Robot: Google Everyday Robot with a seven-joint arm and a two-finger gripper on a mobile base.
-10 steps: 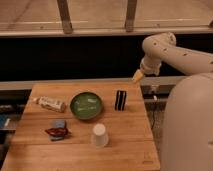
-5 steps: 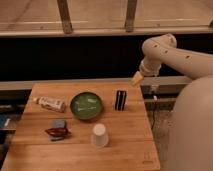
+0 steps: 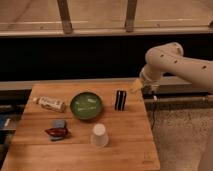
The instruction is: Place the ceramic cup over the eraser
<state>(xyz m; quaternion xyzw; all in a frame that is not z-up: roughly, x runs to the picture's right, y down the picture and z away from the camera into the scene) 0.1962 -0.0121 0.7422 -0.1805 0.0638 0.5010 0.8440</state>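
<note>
Fingers (image 3: 135, 85) spread with nothing between them, gripper (image 3: 136, 88) up and right of the green bowl (image 3: 86, 105), eraser (image 3: 120, 99) upright near the bowl's right, ceramic cup (image 3: 99, 135) wide end down in front of the bowl, apart

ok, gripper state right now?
Gripper: open, empty, hanging above the wooden table edge, right of the black white-striped eraser block; small white tapered ceramic cup untouched.
</note>
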